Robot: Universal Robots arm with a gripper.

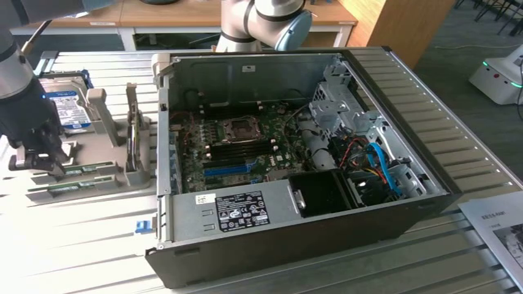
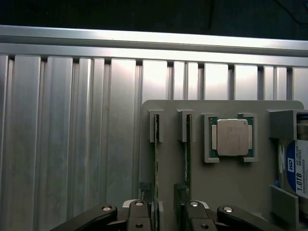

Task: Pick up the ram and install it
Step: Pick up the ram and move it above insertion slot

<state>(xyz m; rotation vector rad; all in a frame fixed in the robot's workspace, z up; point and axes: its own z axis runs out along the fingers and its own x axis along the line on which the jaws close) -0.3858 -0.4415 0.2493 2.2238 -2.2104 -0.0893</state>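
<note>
The tool [image 2: 162,193] hung low over the grey holder tray [image 2: 231,187] on the ribbed counter [image 2: 72,144], its jaws only partly open and gripping nothing. The ram [image 2: 156,163] stood on edge in its tray slot, running between the two fingertips, apart from both as far as could be seen. The second stick [image 2: 187,163] stood just beside it, on the far side of one finger. That finger sat in the narrow gap between the two boards, so a slightly skewed closing could likely have pushed the neighbour or scraped its chips. In the exterior view the tool appeared nearer one end of the sticks than their middle. A grip there could have let the thin board tilt or pivot on lifting, and its far end might have bound in the tray's clip. A weak pinch on so thin an edge risked a slip before reaching the motherboard [image 1: 237,147] in the open case [image 1: 392,202], well apart from the tray.
</note>
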